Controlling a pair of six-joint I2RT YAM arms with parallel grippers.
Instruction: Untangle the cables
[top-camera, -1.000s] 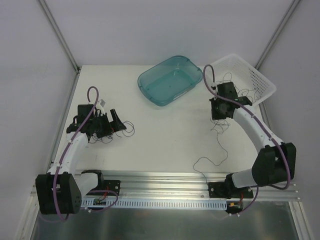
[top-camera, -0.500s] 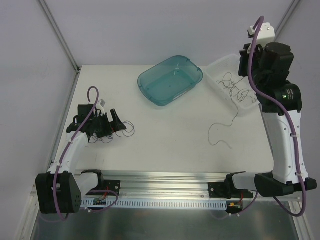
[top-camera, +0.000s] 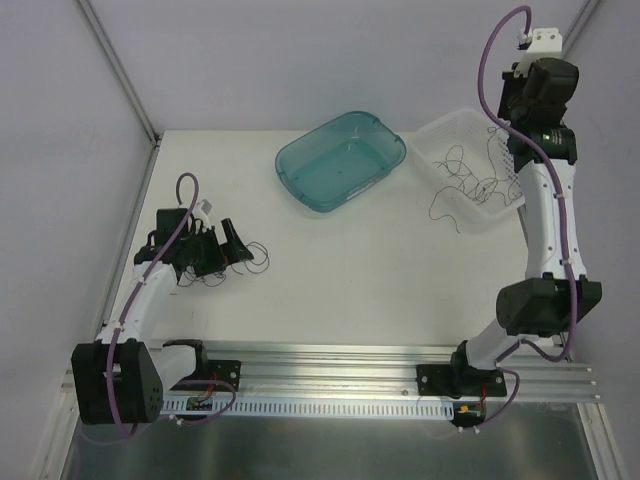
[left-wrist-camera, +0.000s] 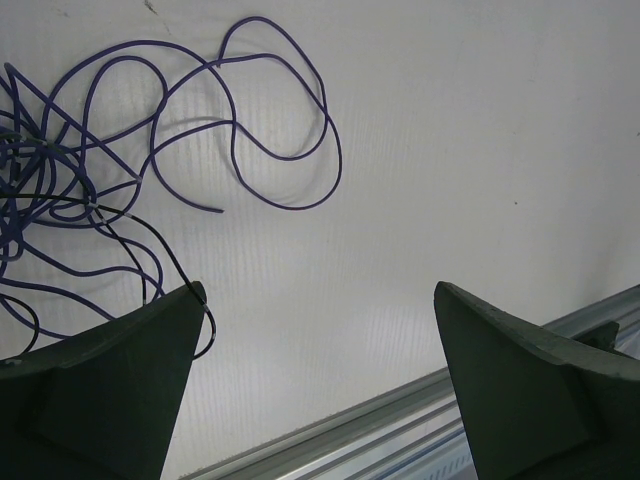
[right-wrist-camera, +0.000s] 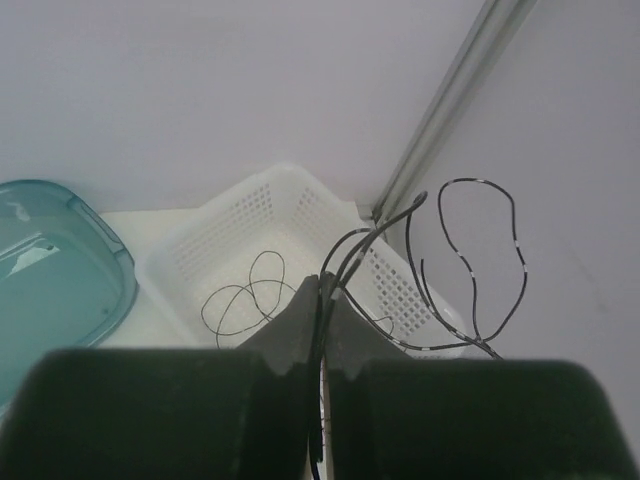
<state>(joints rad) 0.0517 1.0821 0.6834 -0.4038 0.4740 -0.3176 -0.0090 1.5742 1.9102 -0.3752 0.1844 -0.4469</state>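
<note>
A knot of thin purple and black cables (top-camera: 238, 262) lies on the table at the left. My left gripper (top-camera: 232, 240) stands over it, open, with nothing between its fingers. In the left wrist view the purple loops (left-wrist-camera: 240, 130) spread up and left of the left gripper (left-wrist-camera: 318, 300), and a black strand (left-wrist-camera: 150, 240) runs by the left fingertip (left-wrist-camera: 185, 300). My right gripper (top-camera: 510, 105) is raised high over the white basket (top-camera: 430, 135), shut on a black cable (right-wrist-camera: 470, 250) at the gripper tips (right-wrist-camera: 325, 285). That black cable (top-camera: 470, 180) dangles into the basket.
A teal tray (top-camera: 340, 160) sits at the back centre, left of the basket. Another thin loop (right-wrist-camera: 245, 295) lies inside the basket (right-wrist-camera: 240, 215). Walls and a corner post (right-wrist-camera: 450, 100) stand close behind it. A metal rail (top-camera: 330, 360) runs along the near edge.
My right arm rose and swung back over the basket with the black cable, pulling its trailing end off the table toward the basket. The left arm stayed still.
</note>
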